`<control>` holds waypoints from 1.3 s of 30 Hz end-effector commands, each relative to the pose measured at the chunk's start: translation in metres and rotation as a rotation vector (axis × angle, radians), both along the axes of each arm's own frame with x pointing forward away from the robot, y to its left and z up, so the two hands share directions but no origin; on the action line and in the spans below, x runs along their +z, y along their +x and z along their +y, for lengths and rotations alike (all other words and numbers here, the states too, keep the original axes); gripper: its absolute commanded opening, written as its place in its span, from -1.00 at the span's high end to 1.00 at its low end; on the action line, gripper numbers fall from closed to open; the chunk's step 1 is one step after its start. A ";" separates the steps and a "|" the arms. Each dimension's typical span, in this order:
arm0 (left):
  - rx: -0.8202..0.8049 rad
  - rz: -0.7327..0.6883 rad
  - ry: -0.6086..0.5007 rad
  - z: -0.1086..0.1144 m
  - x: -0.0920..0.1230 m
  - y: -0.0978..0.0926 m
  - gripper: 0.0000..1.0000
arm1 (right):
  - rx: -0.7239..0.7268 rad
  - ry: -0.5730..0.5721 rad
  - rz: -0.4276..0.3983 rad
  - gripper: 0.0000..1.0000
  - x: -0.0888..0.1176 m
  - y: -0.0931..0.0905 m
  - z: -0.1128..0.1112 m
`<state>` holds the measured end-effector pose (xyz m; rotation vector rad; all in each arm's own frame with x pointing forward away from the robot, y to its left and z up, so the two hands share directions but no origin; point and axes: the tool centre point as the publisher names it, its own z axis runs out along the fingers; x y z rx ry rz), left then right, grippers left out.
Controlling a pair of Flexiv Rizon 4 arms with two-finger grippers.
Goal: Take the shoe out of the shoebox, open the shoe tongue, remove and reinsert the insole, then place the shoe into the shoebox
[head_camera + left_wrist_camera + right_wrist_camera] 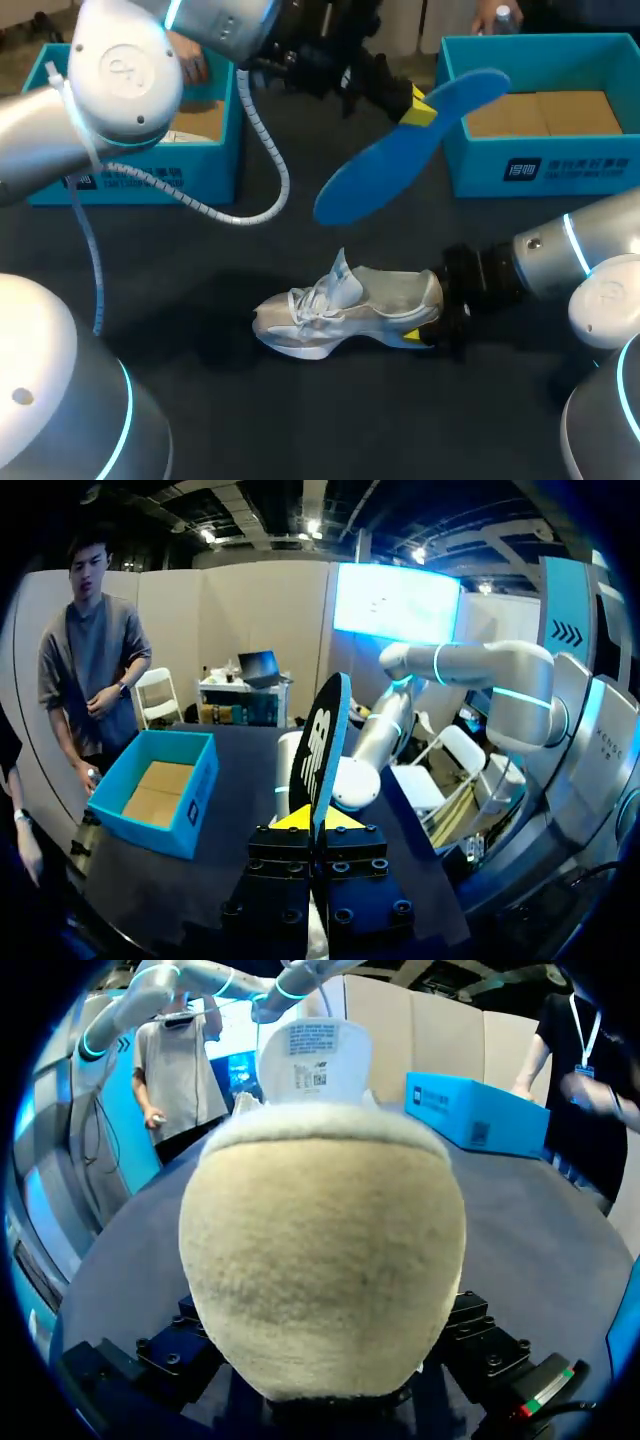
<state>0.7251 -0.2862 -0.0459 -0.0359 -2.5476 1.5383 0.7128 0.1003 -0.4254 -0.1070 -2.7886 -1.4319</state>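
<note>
The left gripper is pinching a blue foam insole near its middle, holding it tilted in the air above the dark surface. The right gripper is clamping the heel of a white-and-silver sneaker, which is standing on the surface with its tongue raised. An open blue cardboard shoebox is sitting at the far right, and a second blue tray at the far left.

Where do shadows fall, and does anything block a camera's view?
Head view: the shoe throws a faint shadow on the dark table beside its toe. Right wrist view: the shoe's heel fills the middle, covering much of the right gripper. Left wrist view: the insole, edge-on, splits the scene.
</note>
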 end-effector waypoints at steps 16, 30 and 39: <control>-0.045 -0.011 -0.388 0.046 0.021 -0.028 1.00 | -0.002 -0.004 0.000 1.00 0.000 0.000 0.002; -0.045 -0.011 -0.388 0.046 0.021 -0.028 1.00 | -0.002 -0.004 0.000 1.00 0.000 0.000 0.002; 0.008 0.200 -0.474 0.049 0.063 -0.050 1.00 | -0.002 -0.004 0.000 1.00 0.000 0.000 0.002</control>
